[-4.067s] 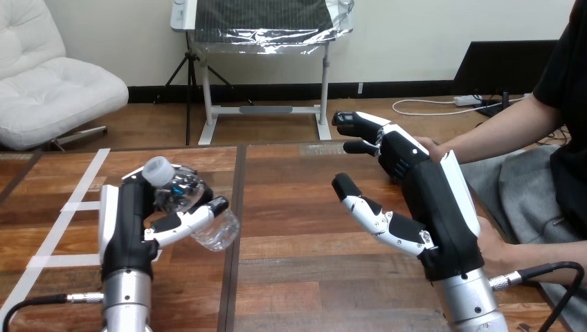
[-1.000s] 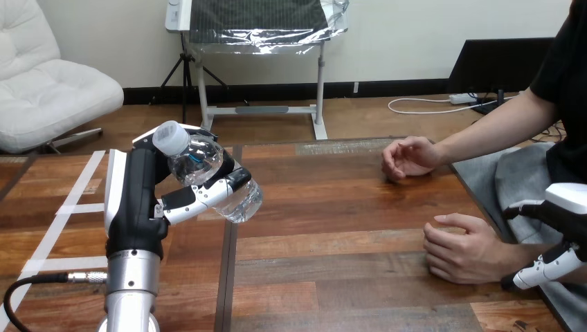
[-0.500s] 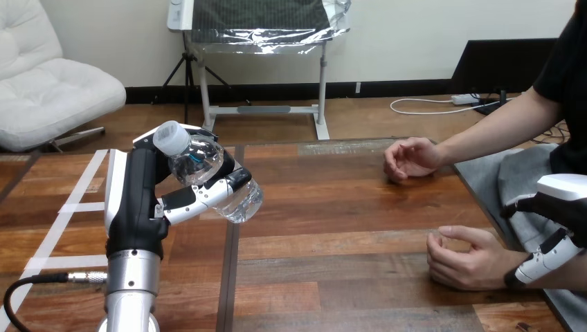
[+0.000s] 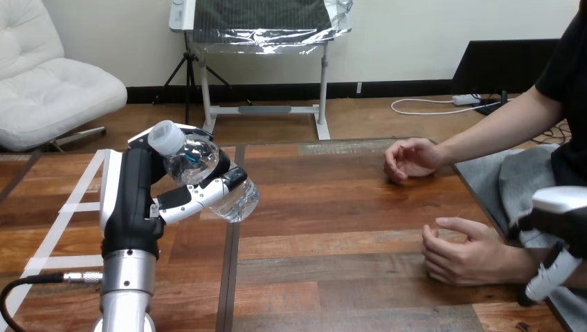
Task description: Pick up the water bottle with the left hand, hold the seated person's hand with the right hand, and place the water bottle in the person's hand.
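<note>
My left hand (image 4: 135, 204) is raised over the left half of the table, shut on a clear water bottle (image 4: 208, 176). The bottle is tilted, its white cap (image 4: 166, 137) pointing up and left. My right hand (image 4: 562, 225) is at the lower right edge, right against the wrist of the person's near hand (image 4: 464, 256). That hand rests on the table, loosely curled, with its thumb side up. The person's far hand (image 4: 408, 158) lies curled on the table further back.
White tape lines (image 4: 69, 207) cross the table's left end. A dark seam (image 4: 232, 242) runs front to back through the wooden table (image 4: 332, 207). Grey cloth (image 4: 512, 180) lies past the table's right edge.
My right hand has left the table's middle and come down to the right edge by the person's near wrist. The left hand has lifted the bottle higher, and in the last second edged left.
</note>
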You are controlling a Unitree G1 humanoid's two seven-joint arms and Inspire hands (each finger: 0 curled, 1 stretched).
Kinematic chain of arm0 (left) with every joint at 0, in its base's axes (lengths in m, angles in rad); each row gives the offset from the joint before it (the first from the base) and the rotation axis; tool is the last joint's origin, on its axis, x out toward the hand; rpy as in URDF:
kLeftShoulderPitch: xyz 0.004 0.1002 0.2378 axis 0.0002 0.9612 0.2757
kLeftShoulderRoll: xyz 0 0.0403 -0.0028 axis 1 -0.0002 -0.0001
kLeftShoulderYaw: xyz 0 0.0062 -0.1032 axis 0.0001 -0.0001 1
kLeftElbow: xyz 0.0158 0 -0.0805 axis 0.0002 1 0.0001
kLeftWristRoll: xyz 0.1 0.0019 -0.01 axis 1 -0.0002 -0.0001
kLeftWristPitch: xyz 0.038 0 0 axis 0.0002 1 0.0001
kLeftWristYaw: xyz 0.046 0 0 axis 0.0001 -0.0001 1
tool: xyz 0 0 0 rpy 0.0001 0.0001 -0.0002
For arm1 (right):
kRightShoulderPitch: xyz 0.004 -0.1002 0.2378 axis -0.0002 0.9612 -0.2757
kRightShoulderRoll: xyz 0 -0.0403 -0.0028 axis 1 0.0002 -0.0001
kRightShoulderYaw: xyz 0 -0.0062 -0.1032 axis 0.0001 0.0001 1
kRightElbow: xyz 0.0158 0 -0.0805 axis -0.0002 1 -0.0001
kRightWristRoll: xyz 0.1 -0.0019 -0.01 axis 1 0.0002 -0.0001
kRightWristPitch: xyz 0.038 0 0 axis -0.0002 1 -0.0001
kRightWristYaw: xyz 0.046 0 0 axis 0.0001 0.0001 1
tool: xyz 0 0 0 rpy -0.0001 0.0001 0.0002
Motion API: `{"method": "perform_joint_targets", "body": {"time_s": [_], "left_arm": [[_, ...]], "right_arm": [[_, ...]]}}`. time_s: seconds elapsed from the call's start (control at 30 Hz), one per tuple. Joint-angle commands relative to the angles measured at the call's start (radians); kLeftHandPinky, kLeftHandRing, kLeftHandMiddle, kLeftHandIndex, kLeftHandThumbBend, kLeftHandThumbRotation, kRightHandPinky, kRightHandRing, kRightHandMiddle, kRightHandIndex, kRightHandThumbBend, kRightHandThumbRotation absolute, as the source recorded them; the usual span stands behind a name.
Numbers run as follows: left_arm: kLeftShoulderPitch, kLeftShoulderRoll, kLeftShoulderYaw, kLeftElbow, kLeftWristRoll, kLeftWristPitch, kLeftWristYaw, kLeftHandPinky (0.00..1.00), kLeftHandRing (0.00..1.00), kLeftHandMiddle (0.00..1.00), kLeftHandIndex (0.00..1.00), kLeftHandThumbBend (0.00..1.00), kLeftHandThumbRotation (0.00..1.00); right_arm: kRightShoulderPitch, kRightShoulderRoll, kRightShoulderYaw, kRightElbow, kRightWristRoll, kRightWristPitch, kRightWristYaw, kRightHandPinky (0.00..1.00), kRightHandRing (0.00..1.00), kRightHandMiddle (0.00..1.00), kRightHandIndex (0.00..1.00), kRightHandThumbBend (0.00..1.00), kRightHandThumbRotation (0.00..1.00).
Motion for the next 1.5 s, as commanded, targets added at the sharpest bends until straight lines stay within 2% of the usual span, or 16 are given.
{"method": "perform_joint_targets", "body": {"time_s": [0.0,0.23,0.27,0.3,0.6,0.73,1.07,1.23,1.47], "left_arm": [[-0.058,0.003,0.016,-0.016,-0.016,-0.018,-0.005,0.47,0.44,0.45,0.48,0.65,0.00],[-0.060,0.002,0.021,-0.006,-0.024,-0.024,-0.011,0.47,0.45,0.46,0.49,0.64,0.00],[-0.061,0.001,0.021,-0.006,-0.025,-0.024,-0.012,0.47,0.45,0.46,0.49,0.65,0.00],[-0.061,0.001,0.022,-0.004,-0.023,-0.023,-0.012,0.48,0.45,0.46,0.49,0.65,0.00],[-0.062,-0.002,0.023,-0.004,-0.016,-0.014,-0.012,0.48,0.45,0.46,0.49,0.66,0.00],[-0.062,-0.003,0.023,-0.006,-0.014,-0.011,-0.012,0.48,0.45,0.46,0.49,0.66,0.00],[-0.066,0.003,0.021,-0.002,-0.003,-0.013,-0.011,0.47,0.44,0.46,0.49,0.66,0.00],[-0.067,0.003,0.022,0.000,-0.002,-0.014,-0.011,0.46,0.44,0.45,0.49,0.65,0.00],[-0.069,-0.002,0.023,0.000,-0.008,-0.009,-0.010,0.47,0.44,0.45,0.49,0.66,0.00]], "right_arm": [[-0.107,-0.023,0.030,-0.011,-0.038,0.019,0.027,0.00,0.90,0.91,0.86,0.78,0.26],[-0.129,-0.020,0.054,-0.021,-0.067,0.018,0.063,0.02,0.90,0.91,0.86,0.75,0.19],[-0.130,-0.019,0.056,-0.022,-0.070,0.018,0.066,0.05,0.90,0.91,0.86,0.75,0.18],[-0.135,-0.015,0.060,-0.024,-0.074,0.023,0.074,0.29,0.90,0.90,0.86,0.73,0.16],[-0.149,-0.004,0.074,-0.021,-0.066,0.026,0.101,0.51,0.88,0.89,0.85,0.75,0.06],[-0.152,-0.002,0.077,-0.016,-0.063,0.019,0.101,0.56,0.88,0.89,0.85,0.75,0.04],[-0.151,0.002,0.084,-0.016,-0.068,0.020,0.087,0.63,0.85,0.87,0.84,0.75,0.01],[-0.149,-0.001,0.090,-0.009,-0.073,0.005,0.062,0.61,0.81,0.86,0.83,0.75,0.00],[-0.141,0.005,0.097,-0.004,-0.076,0.015,0.042,0.57,0.78,0.84,0.81,0.72,0.00]]}}
